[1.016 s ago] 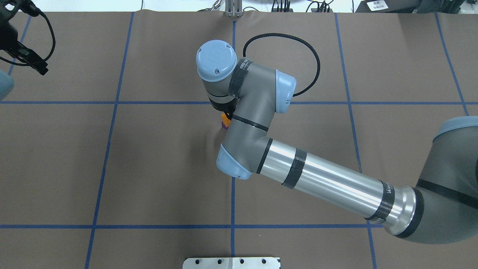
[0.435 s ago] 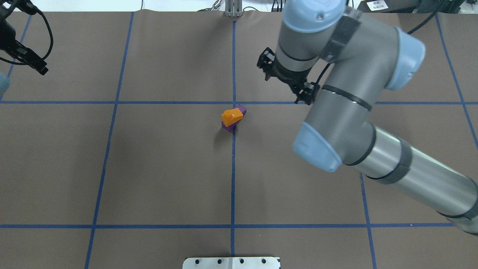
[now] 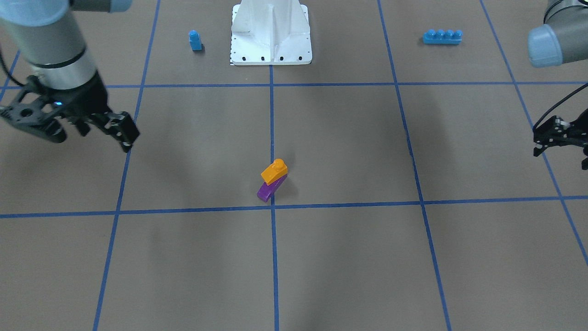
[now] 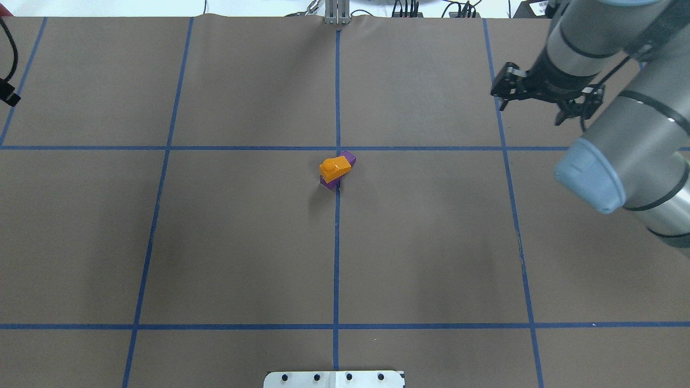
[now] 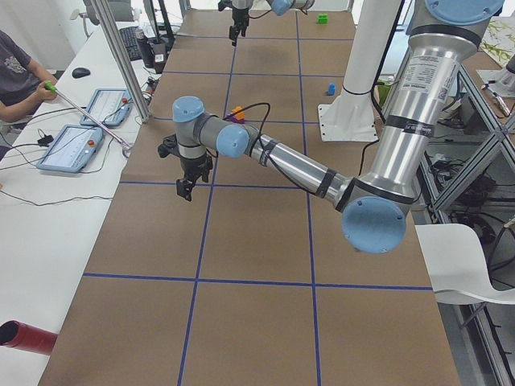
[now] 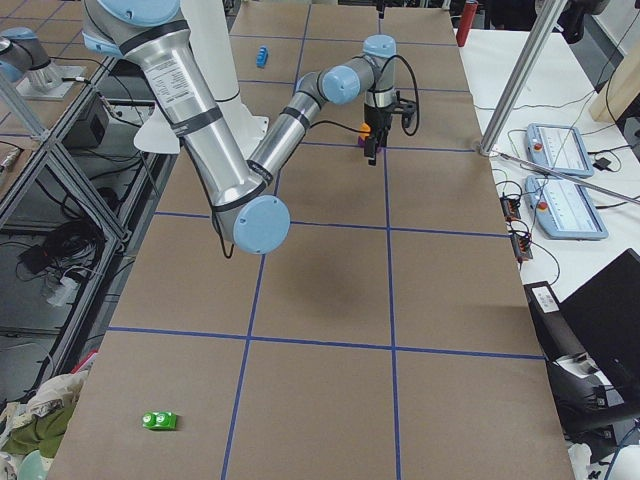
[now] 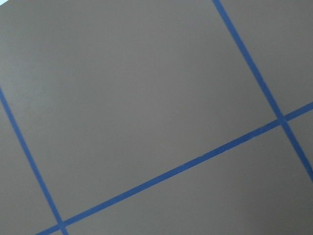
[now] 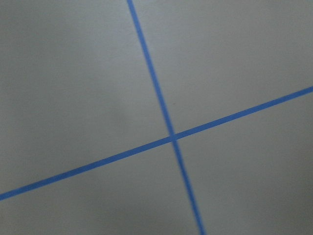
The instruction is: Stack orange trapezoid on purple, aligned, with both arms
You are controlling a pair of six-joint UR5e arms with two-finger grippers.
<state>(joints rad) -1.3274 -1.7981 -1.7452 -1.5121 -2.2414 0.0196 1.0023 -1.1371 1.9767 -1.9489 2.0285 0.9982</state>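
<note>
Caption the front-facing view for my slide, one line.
Orange trapezoid sits skewed atop the purple block; right gripper and left gripper hang open, far to either side.

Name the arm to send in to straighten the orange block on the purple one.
Right. The right arm hangs nearer the orange trapezoid, which looks skewed on the purple, and its jaws stand open; the left arm is farther off.

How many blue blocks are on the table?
2: a small block beside the white base, and a four-stud brick on the base's other side. Others may lie out of view.
</note>
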